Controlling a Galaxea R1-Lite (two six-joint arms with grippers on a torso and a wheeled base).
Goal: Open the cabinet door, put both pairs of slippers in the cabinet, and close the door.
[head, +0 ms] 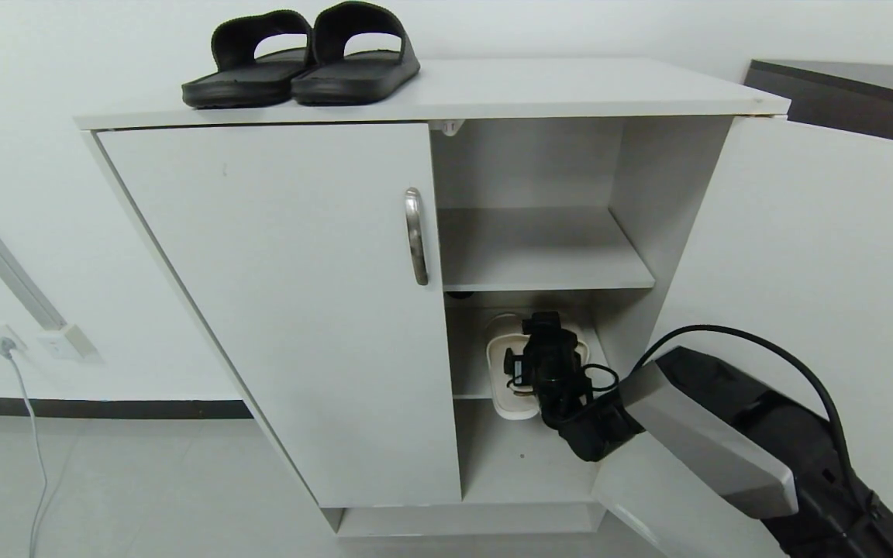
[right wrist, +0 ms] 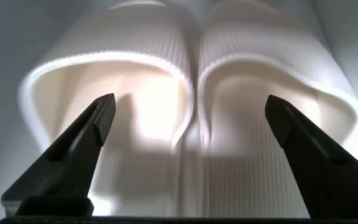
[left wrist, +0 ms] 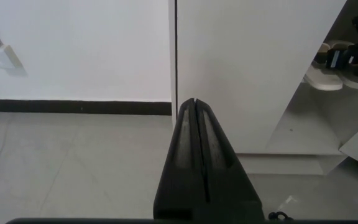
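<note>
A pair of black slippers (head: 303,60) rests on the top of the white cabinet (head: 570,89), towards its left. The cabinet's right door (head: 826,279) stands wide open; the left door (head: 284,310) is closed. A pair of white slippers (head: 507,372) (right wrist: 191,93) lies on the lower shelf inside. My right gripper (head: 543,341) (right wrist: 188,121) is inside the cabinet just over them, open, one finger on each outer side of the pair. My left gripper (left wrist: 196,106) is shut and empty, low in front of the closed left door, with the white slippers (left wrist: 328,71) off to one side.
The middle shelf (head: 543,248) of the cabinet is bare. A metal handle (head: 415,236) runs down the left door's edge. A wall socket with a cable (head: 8,345) sits low on the wall to the left. Grey floor (head: 105,480) spreads before the cabinet.
</note>
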